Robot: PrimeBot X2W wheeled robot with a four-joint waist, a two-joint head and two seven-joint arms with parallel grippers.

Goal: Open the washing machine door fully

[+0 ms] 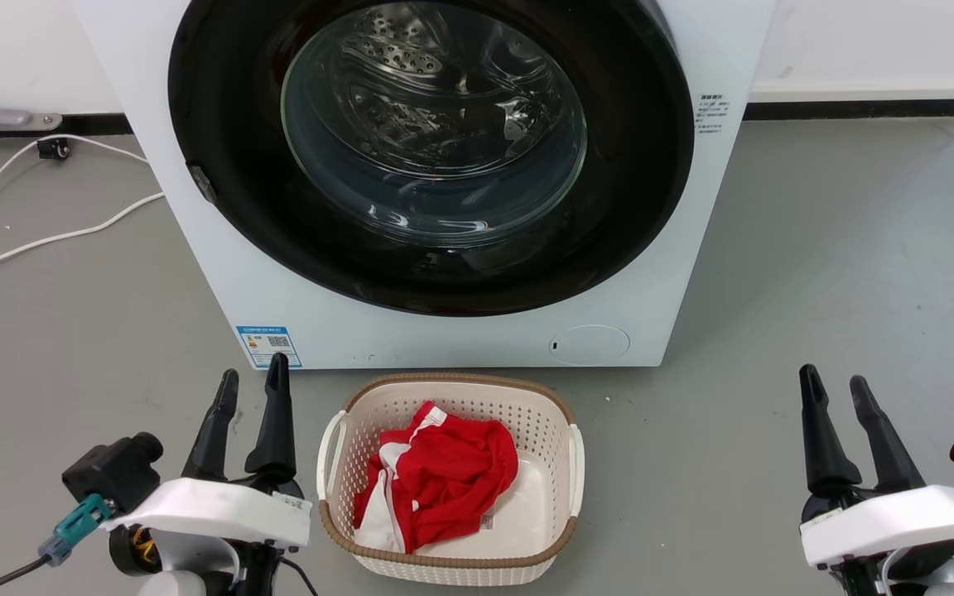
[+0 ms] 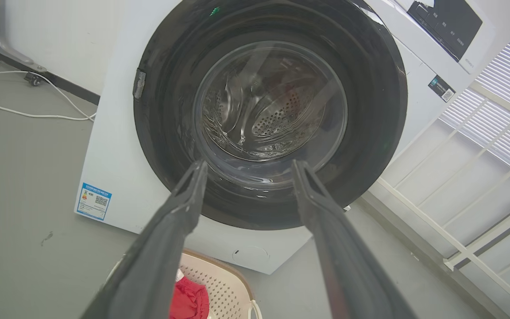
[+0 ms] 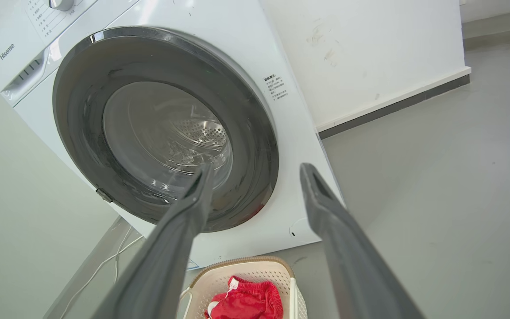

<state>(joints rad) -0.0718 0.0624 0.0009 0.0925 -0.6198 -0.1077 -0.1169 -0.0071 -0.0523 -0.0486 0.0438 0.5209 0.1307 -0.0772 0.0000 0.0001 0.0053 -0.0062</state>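
Before me on the grey floor (image 1: 816, 248), washing machine (image 1: 444, 339): white front-loader facing me, with a white wall behind it; a blue label (image 1: 268, 345) sits at the lower left corner of its front; a round flap (image 1: 589, 343) sits at the lower right.
Washing machine door (image 1: 431, 149): glossy black ring around a clear bulging glass bowl; it lies flush in the machine's front, shut; the perforated steel drum shows through the glass; a small grey catch (image 1: 202, 184) sits on its left rim.
Left gripper (image 1: 253, 370): low at my left; fingers apart with a clear gap between them; I hold nothing; in the head view the tips show just below the blue label, clear of the door.
Right gripper (image 1: 833, 378): low at my right; fingers spread, empty; over bare floor, well apart from the machine and off its right side.
Basket (image 1: 361, 430): cream, perforated, brown-rimmed; on the floor just in front of the machine's base, between my two grippers and nearer the left one.
Red garment (image 1: 444, 472): crumpled inside the basket, white trim showing; it lies toward the basket's left side.
Cable (image 1: 46, 240): white; trails over the floor left of the machine.
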